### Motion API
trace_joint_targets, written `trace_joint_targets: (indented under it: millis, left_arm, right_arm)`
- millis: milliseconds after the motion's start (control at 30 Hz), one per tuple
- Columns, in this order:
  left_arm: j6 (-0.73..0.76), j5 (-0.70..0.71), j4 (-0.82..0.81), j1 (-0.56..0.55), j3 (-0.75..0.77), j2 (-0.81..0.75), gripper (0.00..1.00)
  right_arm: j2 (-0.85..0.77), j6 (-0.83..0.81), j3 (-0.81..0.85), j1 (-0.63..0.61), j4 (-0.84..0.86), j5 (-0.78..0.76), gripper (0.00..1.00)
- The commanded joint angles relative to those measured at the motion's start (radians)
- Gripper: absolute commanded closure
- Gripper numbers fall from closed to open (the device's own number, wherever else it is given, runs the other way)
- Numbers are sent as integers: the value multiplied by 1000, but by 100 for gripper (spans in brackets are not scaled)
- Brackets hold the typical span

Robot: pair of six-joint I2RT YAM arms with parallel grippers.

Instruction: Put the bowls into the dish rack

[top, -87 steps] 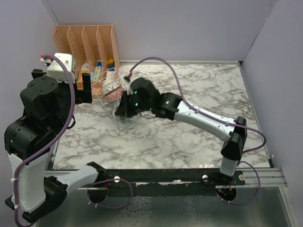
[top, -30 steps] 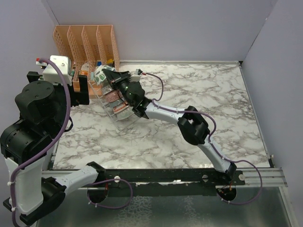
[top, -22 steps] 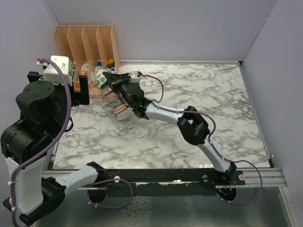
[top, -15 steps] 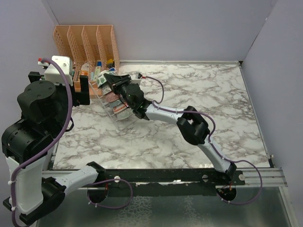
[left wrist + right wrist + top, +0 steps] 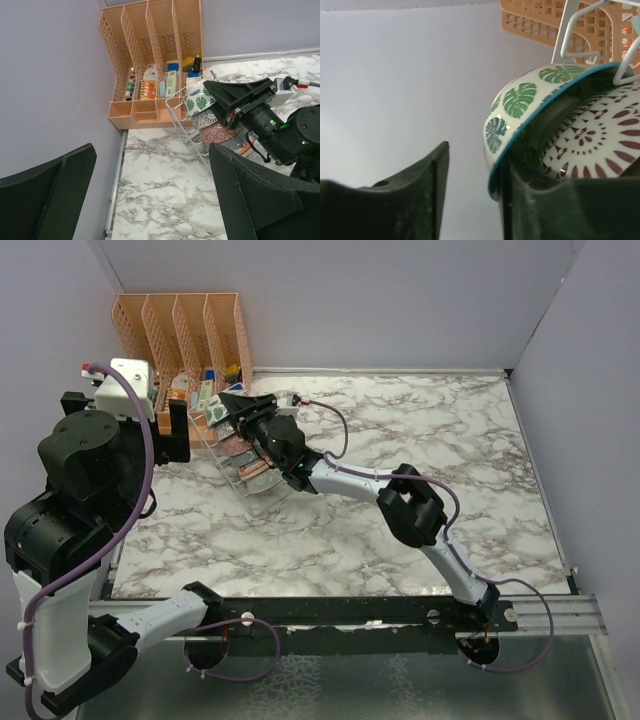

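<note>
The dish rack (image 5: 243, 468) is a see-through wire box in front of the orange organizer, and it also shows in the left wrist view (image 5: 186, 131). Several bowls stand on edge in it. The green leaf-patterned bowl (image 5: 520, 107) is the farthest back (image 5: 196, 100), with the white dark-lattice bowl (image 5: 600, 137) right in front of it. My right gripper (image 5: 233, 406) is open at the leaf bowl: one finger (image 5: 545, 200) lies against its inner rim, the other (image 5: 410, 192) stands apart outside. My left gripper (image 5: 155, 200) is open and empty, held high to the left of the rack.
The orange slotted organizer (image 5: 180, 325) with small items stands in the back left corner, touching the rack's far end. The side wall (image 5: 50, 75) is close on the left. Marble tabletop (image 5: 420, 430) extends to the right.
My right arm has stretched from the rack's near side to its far end, where the leaf bowl now stands. Over the last second it has kept moving slowly. The left arm is still.
</note>
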State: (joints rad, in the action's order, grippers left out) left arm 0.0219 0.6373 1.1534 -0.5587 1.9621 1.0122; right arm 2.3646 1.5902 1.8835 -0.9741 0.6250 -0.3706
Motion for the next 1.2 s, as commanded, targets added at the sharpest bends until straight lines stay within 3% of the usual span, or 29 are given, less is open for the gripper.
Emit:
trace_joint_targets:
  millis: [0,67,300,533,567,600,1167]
  left_arm:
    - [10,25,-8,-5,-3,-9,1]
    - [9,25,-8,-5,-3,-9,1]
    - [7,23,-7,-6,-6,-11,1]
    - [7,22,-5,-6,-9,-13,1]
    - [7,21,-5,-6,-9,-14,1]
    - [6,21,-4,-6,-9,-12,1]
    - [3,10,0,-12,-24,-6,1]
  right_arm:
    - [-89,-33,8,-5,-56,8,54]
    - [-100,-33,-4,-6,-62,4,52]
    - [-133,-26,-26,-6,-135,5,28]
    - [-140,16,-38,-6,-185,35,20]
    - [-145,23,-45,-6,-181,39,3]
    - [-150,25,-50,-6,-184,38,0]
    - [-256,56,-193,-6,-233,64,0]
